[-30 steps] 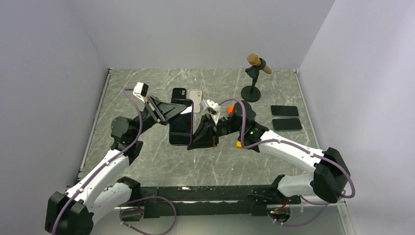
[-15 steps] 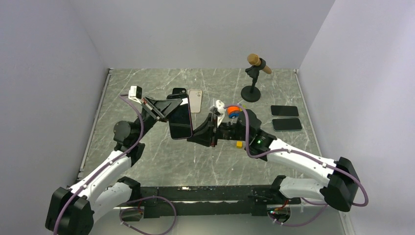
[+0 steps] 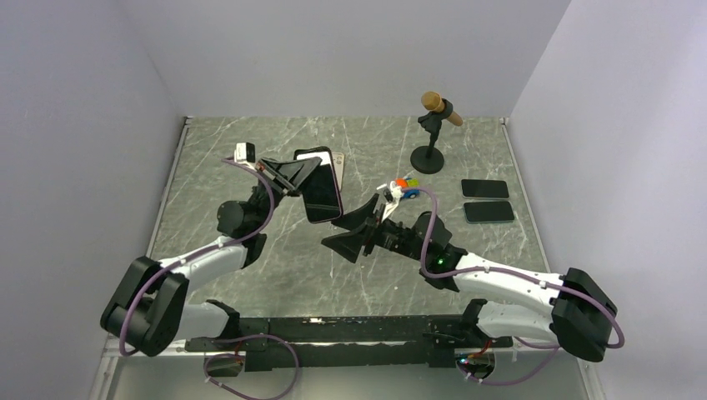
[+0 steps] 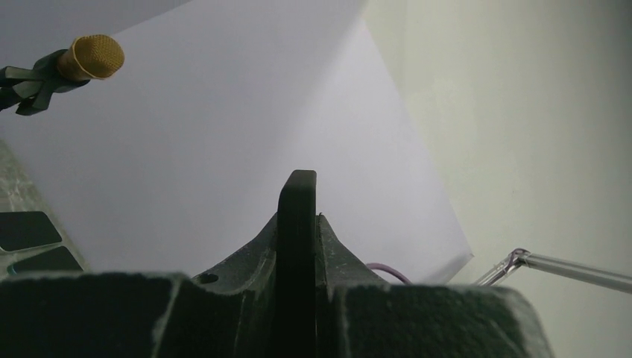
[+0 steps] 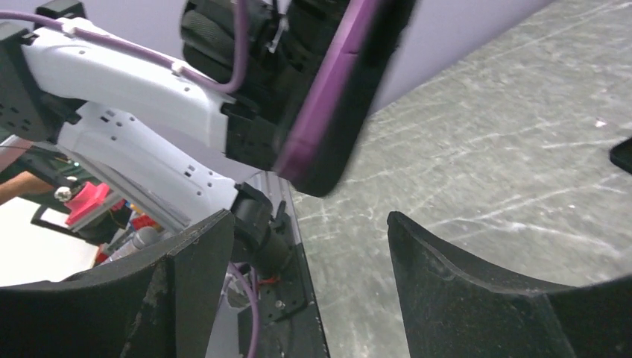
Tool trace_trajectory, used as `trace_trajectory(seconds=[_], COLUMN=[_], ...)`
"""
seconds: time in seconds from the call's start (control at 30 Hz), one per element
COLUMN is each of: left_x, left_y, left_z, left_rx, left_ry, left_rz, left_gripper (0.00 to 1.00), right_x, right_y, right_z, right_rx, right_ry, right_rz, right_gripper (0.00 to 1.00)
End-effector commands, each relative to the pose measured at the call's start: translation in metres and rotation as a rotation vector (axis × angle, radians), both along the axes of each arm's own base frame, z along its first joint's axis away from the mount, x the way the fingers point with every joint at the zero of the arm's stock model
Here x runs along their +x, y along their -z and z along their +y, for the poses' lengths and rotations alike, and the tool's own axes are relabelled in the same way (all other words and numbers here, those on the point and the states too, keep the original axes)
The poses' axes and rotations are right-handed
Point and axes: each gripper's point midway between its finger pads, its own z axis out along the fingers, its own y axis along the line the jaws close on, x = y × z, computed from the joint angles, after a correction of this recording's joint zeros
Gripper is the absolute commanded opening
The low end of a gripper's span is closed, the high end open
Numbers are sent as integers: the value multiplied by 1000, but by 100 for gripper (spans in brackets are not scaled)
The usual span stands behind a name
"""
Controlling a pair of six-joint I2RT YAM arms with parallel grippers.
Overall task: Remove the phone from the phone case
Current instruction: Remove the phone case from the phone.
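A dark phone (image 3: 321, 187) sits in its purple phone case (image 5: 335, 112) and hangs tilted above the table at centre left. My left gripper (image 3: 298, 172) is shut on its upper left edge. In the left wrist view the thin dark edge of the phone (image 4: 296, 224) stands upright between the two fingers of the left gripper (image 4: 296, 261). My right gripper (image 3: 357, 231) stands open just below and to the right of the phone, apart from it. In the right wrist view the right gripper (image 5: 309, 253) has only bare table between its fingers.
A microphone on a black stand (image 3: 433, 133) is at the back right. Two flat black phones (image 3: 484, 188) (image 3: 488, 212) lie near the right edge. A white phone or case (image 3: 339, 169) peeks out behind the held phone. Grey walls close in three sides.
The right gripper has let go of the phone, opened wide and moved slightly toward the back. The left arm has carried the phone toward the back, tilting it.
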Motion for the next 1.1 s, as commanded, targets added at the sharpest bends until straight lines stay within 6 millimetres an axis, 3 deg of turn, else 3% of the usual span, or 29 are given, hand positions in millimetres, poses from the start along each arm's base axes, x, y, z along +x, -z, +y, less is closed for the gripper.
trace_trajectory(seconds=[0.0,0.37,0.67,1.07], left_x=[-32,-30,-33,-41], left_y=[-68,-78,-79,-82], left_z=[19,24,18,24], left_rx=[-199,-275,-311,-337], left_ry=[-30,-48,-21,-17], left_rz=[-254,-221,-189,-184], left_gripper=[0,0,0,0], right_x=[3,27,20,17], right_y=[-34,-42,-52,-69], right_z=[4,3,16,15], right_rx=[144,146,143,146], right_ry=[55,193,149,165], right_rz=[-62,-134,-222,-297], right_gripper=[79,69,71,73])
